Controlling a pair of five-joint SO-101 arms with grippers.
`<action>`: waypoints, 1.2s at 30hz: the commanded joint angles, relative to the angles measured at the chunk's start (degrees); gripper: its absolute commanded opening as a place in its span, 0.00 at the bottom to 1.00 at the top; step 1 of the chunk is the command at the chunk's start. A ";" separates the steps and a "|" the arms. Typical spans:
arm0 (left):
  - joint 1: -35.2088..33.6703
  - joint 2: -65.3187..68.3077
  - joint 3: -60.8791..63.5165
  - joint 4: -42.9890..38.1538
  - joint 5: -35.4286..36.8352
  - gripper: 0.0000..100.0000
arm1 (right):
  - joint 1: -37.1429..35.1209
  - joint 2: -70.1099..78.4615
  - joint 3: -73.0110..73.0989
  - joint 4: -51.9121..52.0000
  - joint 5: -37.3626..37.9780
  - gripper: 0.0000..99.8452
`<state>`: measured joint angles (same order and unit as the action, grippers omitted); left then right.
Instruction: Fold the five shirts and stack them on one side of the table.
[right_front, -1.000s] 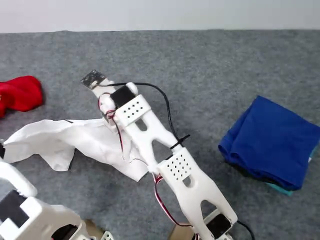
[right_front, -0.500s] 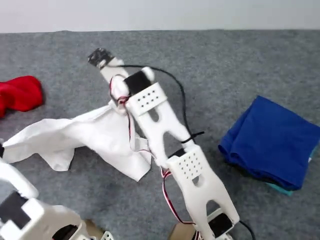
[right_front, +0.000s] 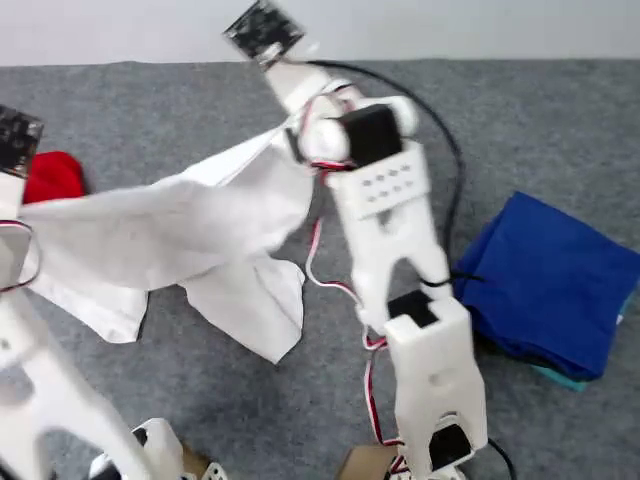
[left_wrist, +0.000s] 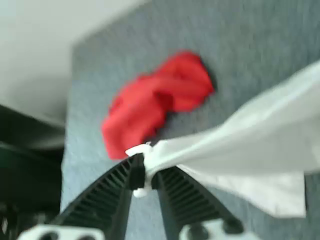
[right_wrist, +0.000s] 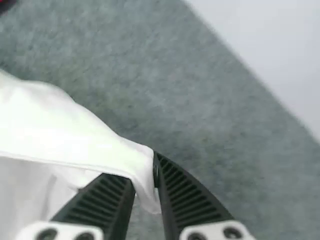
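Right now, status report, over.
Left jaws, right jaws shut on white shirt, stretched between them. Red shirt crumpled far left; blue stack right. Nothing in the way.

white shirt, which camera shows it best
The high view: the white shirt hangs stretched out, nearly whole. The left wrist view gives the corner pinched by the left gripper; the right wrist view, the corner in the right gripper.

Grey table (right_front: 500, 120): red shirt (right_front: 55, 176), blue stack (right_front: 550, 280).

The red shirt (right_front: 52, 175) is partly hidden behind the white shirt (right_front: 170, 235). Under the blue shirt (right_front: 550, 285), a black edge and a teal edge (right_front: 565, 377) peek out.
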<state>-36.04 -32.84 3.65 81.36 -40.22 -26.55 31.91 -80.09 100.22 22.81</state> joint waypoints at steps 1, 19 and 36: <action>5.36 -5.63 -6.11 0.35 4.13 0.01 | 2.51 -10.59 -3.25 1.45 4.57 0.01; 20.22 -7.03 -28.79 4.48 13.01 0.01 | 6.55 -42.07 -2.81 1.27 28.75 0.01; 25.41 -12.92 -17.36 19.08 16.35 0.01 | 11.56 -46.11 -3.16 -8.48 42.20 0.01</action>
<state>-10.99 -42.68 -14.02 99.38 -24.40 -16.53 -12.57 -82.11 93.63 62.81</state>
